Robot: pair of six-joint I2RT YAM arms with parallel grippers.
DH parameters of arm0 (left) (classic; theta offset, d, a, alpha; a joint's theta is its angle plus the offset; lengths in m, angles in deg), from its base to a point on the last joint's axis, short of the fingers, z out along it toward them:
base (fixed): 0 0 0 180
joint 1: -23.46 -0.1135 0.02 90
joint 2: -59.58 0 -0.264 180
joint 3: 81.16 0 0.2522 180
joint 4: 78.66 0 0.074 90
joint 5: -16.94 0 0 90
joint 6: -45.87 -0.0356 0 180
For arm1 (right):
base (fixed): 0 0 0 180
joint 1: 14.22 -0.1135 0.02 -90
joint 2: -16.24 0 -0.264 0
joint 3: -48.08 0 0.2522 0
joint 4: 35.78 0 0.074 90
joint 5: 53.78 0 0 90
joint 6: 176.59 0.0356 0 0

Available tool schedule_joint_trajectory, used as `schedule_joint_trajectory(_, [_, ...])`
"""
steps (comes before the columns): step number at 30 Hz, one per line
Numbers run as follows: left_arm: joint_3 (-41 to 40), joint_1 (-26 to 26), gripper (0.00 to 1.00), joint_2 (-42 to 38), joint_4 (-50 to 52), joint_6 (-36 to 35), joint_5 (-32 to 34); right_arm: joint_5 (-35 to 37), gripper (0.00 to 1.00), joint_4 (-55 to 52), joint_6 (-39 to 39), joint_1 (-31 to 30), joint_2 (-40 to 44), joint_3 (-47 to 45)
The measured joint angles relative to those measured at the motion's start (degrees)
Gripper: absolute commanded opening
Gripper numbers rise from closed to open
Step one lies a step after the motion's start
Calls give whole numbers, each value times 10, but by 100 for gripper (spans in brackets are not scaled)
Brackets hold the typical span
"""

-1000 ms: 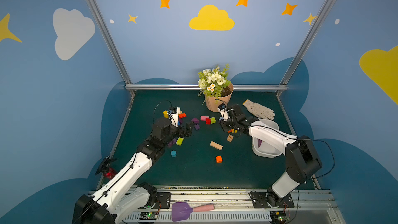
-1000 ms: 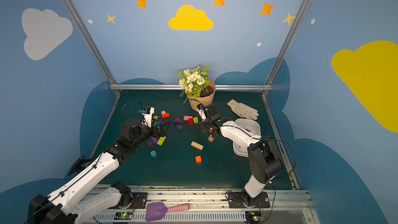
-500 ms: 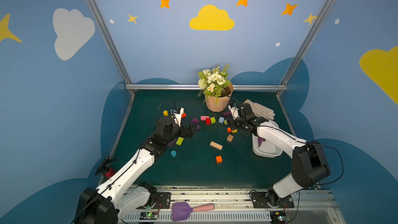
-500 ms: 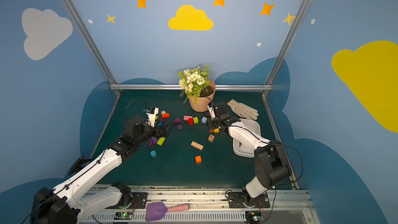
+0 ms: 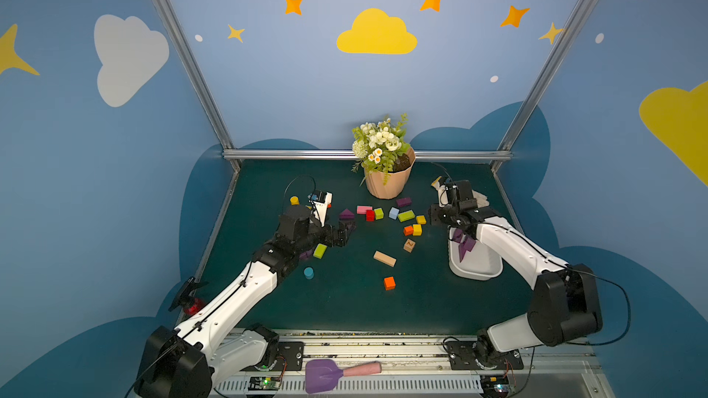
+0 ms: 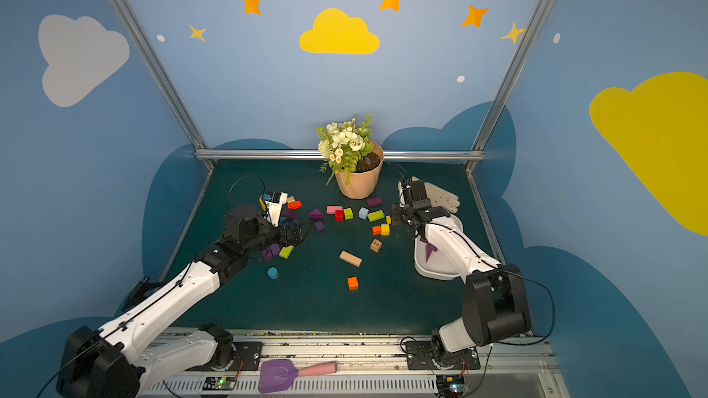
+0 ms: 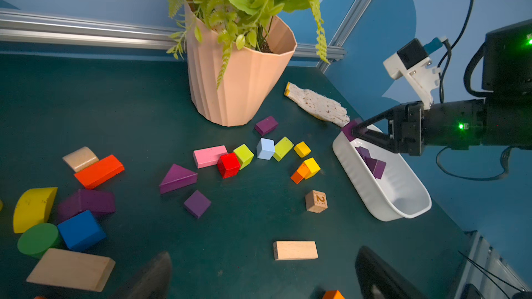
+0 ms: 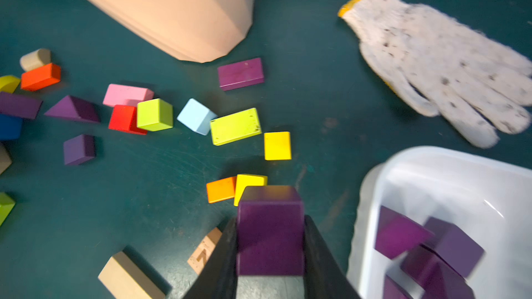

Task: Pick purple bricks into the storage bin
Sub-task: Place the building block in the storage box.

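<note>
One purple cube [image 8: 270, 240] carried in our right claw [image 8: 270, 220] | left claw [image 5: 344, 232] agape | next: release over storage bin [image 8: 431, 168]

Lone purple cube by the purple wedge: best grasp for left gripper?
Come down from above and pinch two opposite side faces of the purple cube. It sits flat, touching nothing, but corner-on to the open left gripper, so probably rotate the wrist first.
</note>
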Motion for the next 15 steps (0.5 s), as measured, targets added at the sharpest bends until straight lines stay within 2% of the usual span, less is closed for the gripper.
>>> schedule_joint_trajectory(15, [2,90,100,35,4,-45,-36,86,35,-64,84,84,52,-37])
